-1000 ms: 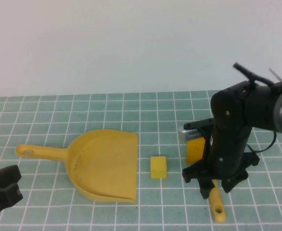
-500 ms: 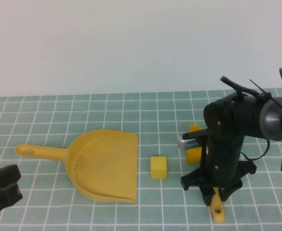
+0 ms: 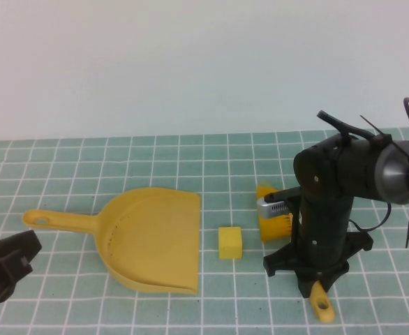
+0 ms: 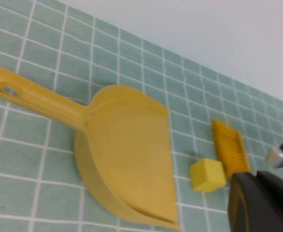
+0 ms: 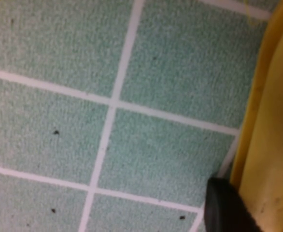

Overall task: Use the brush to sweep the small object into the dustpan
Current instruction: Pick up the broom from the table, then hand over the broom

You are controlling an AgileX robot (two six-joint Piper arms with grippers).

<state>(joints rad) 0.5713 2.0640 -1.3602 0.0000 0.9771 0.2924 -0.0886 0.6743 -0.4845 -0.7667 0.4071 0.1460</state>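
The small object is a yellow cube (image 3: 229, 242) lying on the green tiled mat just right of the yellow dustpan (image 3: 152, 241). The dustpan's open mouth faces the cube and its handle points left. My right gripper (image 3: 313, 278) is shut on the yellow brush's handle (image 3: 322, 306), and the bristles (image 3: 274, 218) rest on the mat close to the cube's right. In the right wrist view the handle (image 5: 272, 121) sits against a dark finger (image 5: 228, 208). My left gripper (image 3: 5, 269) is at the near left, apart from the dustpan. The left wrist view shows the dustpan (image 4: 127, 164), cube (image 4: 207, 175) and bristles (image 4: 231, 147).
The green tiled mat (image 3: 190, 160) covers the table up to a plain pale wall at the back. The right arm's black body (image 3: 330, 195) stands over the brush, hiding its middle.
The right arm has moved down and swung the brush, so the bristles now lie closer to the cube. The cube and dustpan have not moved. The left gripper shifted slightly.
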